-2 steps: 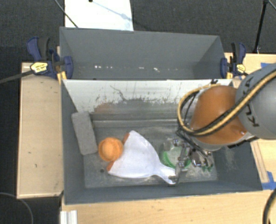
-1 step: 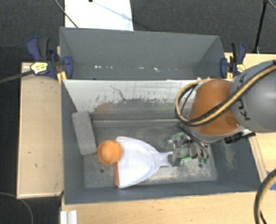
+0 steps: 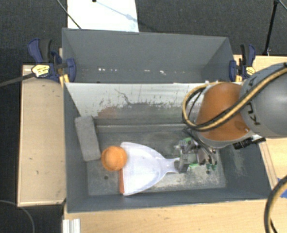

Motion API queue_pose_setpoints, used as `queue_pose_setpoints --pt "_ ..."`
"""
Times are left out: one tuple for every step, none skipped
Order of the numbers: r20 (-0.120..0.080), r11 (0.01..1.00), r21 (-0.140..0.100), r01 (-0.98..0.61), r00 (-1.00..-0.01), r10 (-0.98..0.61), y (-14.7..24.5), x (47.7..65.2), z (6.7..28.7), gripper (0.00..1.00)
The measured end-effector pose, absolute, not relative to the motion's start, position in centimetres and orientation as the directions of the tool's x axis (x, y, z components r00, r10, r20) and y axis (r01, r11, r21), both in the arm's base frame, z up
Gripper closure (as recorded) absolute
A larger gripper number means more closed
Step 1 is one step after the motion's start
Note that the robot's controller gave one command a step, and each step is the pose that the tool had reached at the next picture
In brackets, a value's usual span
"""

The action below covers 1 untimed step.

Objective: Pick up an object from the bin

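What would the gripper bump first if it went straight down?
Probably the handle of the white scoop, right beside the gripper. It may just miss and touch the bare floor of the bin instead; depth is unclear.

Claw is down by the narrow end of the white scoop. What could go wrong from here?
1. The claw sits at the handle end of the white scoop. Lifted from there, the wide blade would likely hang down and might twist or slip free.
2. The orange ball lies at the scoop's left corner, so moving the scoop could set it rolling.
3. The bin's right wall is close to the arm, leaving little room for sideways correction.
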State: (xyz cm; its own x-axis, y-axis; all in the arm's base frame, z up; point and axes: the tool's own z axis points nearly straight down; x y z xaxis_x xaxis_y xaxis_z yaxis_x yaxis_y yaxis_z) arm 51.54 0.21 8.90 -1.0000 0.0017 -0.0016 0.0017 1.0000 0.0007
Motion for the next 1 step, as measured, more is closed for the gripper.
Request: queue_pose_setpoints --pt "-0.008 1.000 0.000 0.021 -1.000 0.021 -2.04 54.32 21.84 1.00"
